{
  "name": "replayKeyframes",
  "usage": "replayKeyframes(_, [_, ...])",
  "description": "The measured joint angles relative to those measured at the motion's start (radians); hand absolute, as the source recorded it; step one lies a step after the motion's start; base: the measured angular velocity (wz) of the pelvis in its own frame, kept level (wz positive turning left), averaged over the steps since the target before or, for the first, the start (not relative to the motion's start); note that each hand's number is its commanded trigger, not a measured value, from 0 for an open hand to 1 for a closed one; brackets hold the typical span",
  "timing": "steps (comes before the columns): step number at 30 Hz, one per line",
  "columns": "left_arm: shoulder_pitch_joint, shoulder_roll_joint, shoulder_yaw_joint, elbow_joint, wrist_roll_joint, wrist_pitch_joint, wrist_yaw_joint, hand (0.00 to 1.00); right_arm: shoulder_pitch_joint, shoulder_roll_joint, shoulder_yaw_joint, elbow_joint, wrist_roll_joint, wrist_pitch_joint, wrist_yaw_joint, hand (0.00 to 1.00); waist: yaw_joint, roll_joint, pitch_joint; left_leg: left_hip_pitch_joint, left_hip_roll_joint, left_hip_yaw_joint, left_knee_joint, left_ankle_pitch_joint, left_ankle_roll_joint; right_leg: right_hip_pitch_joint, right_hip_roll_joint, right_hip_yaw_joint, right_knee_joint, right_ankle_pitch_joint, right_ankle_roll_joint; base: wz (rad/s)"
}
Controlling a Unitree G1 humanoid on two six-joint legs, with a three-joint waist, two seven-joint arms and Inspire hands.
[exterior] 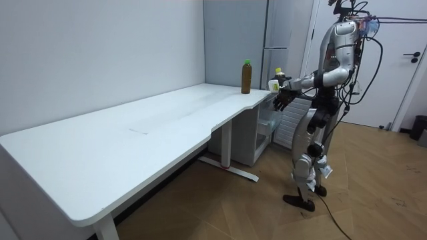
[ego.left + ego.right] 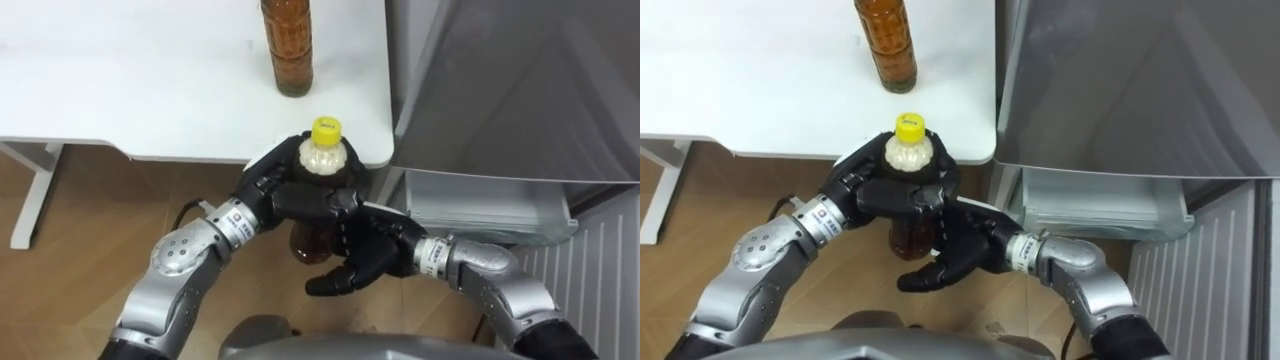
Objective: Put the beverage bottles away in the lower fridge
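A bottle of amber drink with a yellow cap (image 2: 323, 152) is held upright just off the table's near corner. My left hand (image 2: 268, 190) is shut round its upper body. My right hand (image 2: 362, 256) lies against the bottle's lower part from the right, fingers relaxed and pointing left beneath it. A second bottle of brown drink (image 2: 287, 52) stands on the white table (image 2: 150, 80) near its right edge; the room view shows its green cap (image 1: 246, 62). The grey fridge (image 2: 520, 80) rises just to the right.
Below the fridge's upper door, the lower compartment stands open, showing a pale shelf (image 2: 490, 205), with a ribbed white panel (image 2: 605, 275) beside it. In the room view I stand on the wood floor at the table's end, facing the fridge (image 1: 280, 27).
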Motion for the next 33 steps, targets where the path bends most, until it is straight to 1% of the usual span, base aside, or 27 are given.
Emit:
replayKeyframes(3, [0.000,0.000,-0.002,0.001,0.002,0.000,0.002,1.00,0.003,0.000,0.002,0.000,0.017,0.011,-0.008,0.00,0.002,0.001,0.0002,0.000,-0.001,-0.002,0.000,0.000,0.000,0.001,0.000,-0.001,0.000,0.000,0.000,0.00])
replayKeyframes(4, [0.001,0.000,-0.003,0.001,0.002,0.000,0.003,1.00,0.004,0.000,0.002,0.000,0.017,0.011,-0.008,0.26,0.002,0.001,0.0003,0.000,-0.001,-0.002,0.000,0.000,0.000,0.001,0.000,-0.002,0.000,0.000,0.000,0.00])
replayKeyframes(5, [0.001,0.001,-0.007,0.001,0.002,0.000,0.008,1.00,0.008,0.000,0.002,0.000,0.026,0.013,-0.011,0.64,0.002,0.002,0.0005,-0.001,-0.001,-0.002,0.000,0.000,0.000,0.000,0.000,-0.001,0.000,0.000,0.000,0.00])
replayKeyframes(6, [0.001,0.001,-0.009,0.001,0.002,0.000,0.010,1.00,0.014,0.000,0.003,0.000,0.053,0.022,-0.020,0.96,0.005,0.002,0.0006,-0.001,-0.001,-0.002,-0.001,0.000,0.000,-0.001,0.000,-0.001,0.000,0.000,0.000,0.00])
replayKeyframes(7, [0.001,0.001,-0.009,0.001,0.002,0.000,0.010,1.00,0.019,0.000,0.003,0.000,0.062,0.022,-0.023,1.00,0.005,0.002,0.0004,-0.001,-0.001,-0.002,-0.001,0.000,0.000,-0.002,0.000,-0.001,0.000,0.000,0.000,0.00])
replayKeyframes(9, [0.001,0.001,-0.012,0.001,0.002,0.001,0.009,1.00,0.030,0.000,0.002,0.000,0.095,0.028,-0.039,1.00,0.004,0.005,-0.0004,-0.003,-0.001,-0.001,-0.002,0.000,0.000,-0.004,0.000,-0.001,0.000,0.000,0.000,0.00])
replayKeyframes(13, [0.000,0.000,-0.019,-0.001,0.001,0.002,0.009,1.00,0.031,0.000,0.001,0.001,0.095,0.032,-0.060,1.00,0.002,0.009,-0.0022,-0.004,-0.001,0.005,-0.002,0.000,0.000,-0.005,0.000,-0.003,-0.001,0.000,0.000,0.00])
replayKeyframes(17, [0.000,-0.009,-0.030,-0.003,-0.005,0.002,-0.001,1.00,0.031,-0.001,0.001,0.002,0.092,0.033,-0.089,1.00,0.004,0.011,-0.0036,-0.001,-0.001,0.006,-0.004,0.000,0.000,-0.003,-0.001,-0.003,0.000,0.000,0.000,0.00])
replayKeyframes(19, [0.000,-0.009,-0.036,-0.003,-0.022,0.002,0.001,1.00,0.031,-0.002,0.001,0.002,0.092,0.032,-0.091,1.00,0.003,0.012,-0.0032,-0.002,-0.001,0.006,-0.004,0.000,0.000,-0.004,0.000,-0.004,0.000,0.000,0.000,0.00])
replayKeyframes(22, [0.000,-0.009,-0.040,-0.003,-0.033,0.003,0.005,1.00,0.031,-0.002,0.003,0.002,0.092,0.032,-0.092,1.00,0.004,0.016,-0.0048,-0.002,-0.001,0.006,-0.004,0.000,0.000,-0.004,0.000,-0.004,0.000,0.000,0.000,0.00])
replayKeyframes(26, [0.000,-0.009,-0.040,-0.003,-0.042,0.003,0.008,1.00,0.031,-0.002,0.004,0.002,0.092,0.032,-0.092,1.00,0.003,0.019,-0.0040,-0.002,-0.001,0.006,-0.004,0.000,0.000,-0.004,0.000,-0.004,0.000,0.000,0.000,0.00])
replayKeyframes(30, [0.000,-0.011,-0.040,-0.003,-0.096,0.008,0.016,1.00,0.031,-0.001,0.004,0.000,0.100,0.028,-0.091,1.00,0.003,0.019,-0.0040,-0.003,-0.007,0.005,-0.004,0.000,0.000,-0.004,0.000,-0.005,0.000,0.000,0.000,0.00])
replayKeyframes(31, [0.000,-0.011,-0.040,-0.003,-0.098,0.008,0.016,0.85,0.030,-0.001,0.005,0.000,0.100,0.028,-0.091,1.00,0.003,0.019,-0.0040,-0.003,-0.007,0.005,-0.005,0.000,0.000,-0.004,0.000,-0.005,0.000,0.000,0.000,0.00])
replayKeyframes(32, [0.000,-0.011,-0.040,-0.003,-0.097,0.009,0.016,0.63,0.029,-0.001,0.007,0.000,0.100,0.028,-0.091,1.00,0.003,0.019,-0.0040,-0.002,-0.007,0.005,-0.006,0.000,0.000,-0.004,-0.001,-0.005,0.000,0.000,0.000,0.00])
replayKeyframes(33, [0.000,-0.011,-0.040,-0.003,-0.097,0.010,0.016,0.60,0.029,-0.001,0.009,0.000,0.100,0.028,-0.091,1.00,0.003,0.019,-0.0040,-0.002,-0.007,0.005,-0.006,0.000,0.000,-0.004,-0.001,-0.005,0.000,0.000,0.000,0.00])
